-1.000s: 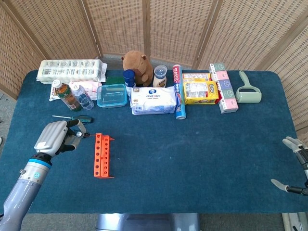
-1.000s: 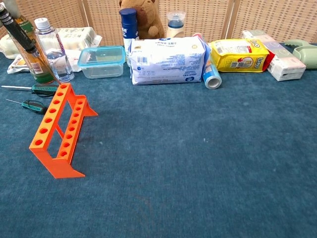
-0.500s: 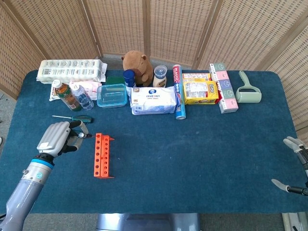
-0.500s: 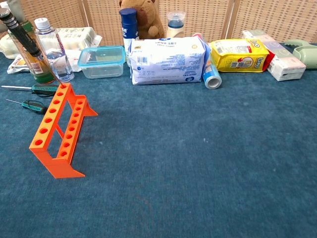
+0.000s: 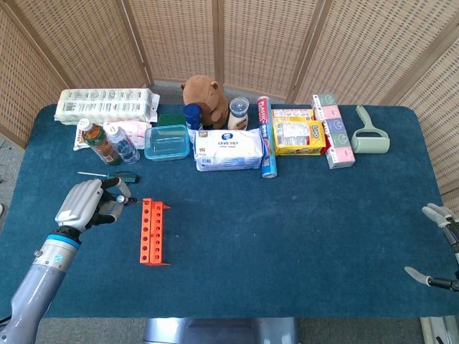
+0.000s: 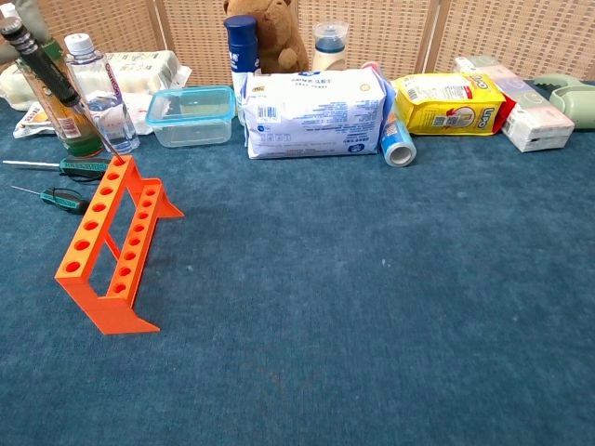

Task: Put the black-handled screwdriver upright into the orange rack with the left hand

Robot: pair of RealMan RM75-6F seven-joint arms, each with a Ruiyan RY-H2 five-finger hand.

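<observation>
While the left hand (image 5: 90, 203) is gripping the black-handled screwdriver (image 6: 45, 65) just left of the orange rack (image 5: 153, 231), the tool is edging closer to its slot. Over the last second the hand has been drifting a touch toward the rack, and in the chest view the handle has been shifting rightward and standing a little steeper. It is still leaning, though, with the handle up at the far left and the thin shaft angling down to the right, so the tip is hanging over the rack's far end by the back holes. Whether the tip is already touching a hole, I cannot tell.

That is telling me the approach is nearly over and the lining-up is under way: the shaft probably needs tipping upright before it goes down, or it may catch the rim and nudge the light rack along the cloth.

Two green-handled screwdrivers (image 6: 67, 182) are lying flat on the table (image 5: 287, 236) beside the rack, untouched. Behind them a tea bottle (image 5: 97, 141) and a water bottle (image 5: 125, 147) are standing close to the hand's path, worth watching.

Far over at the right edge, the right hand (image 5: 439, 247) is resting with its fingers spread, holding nothing.
</observation>
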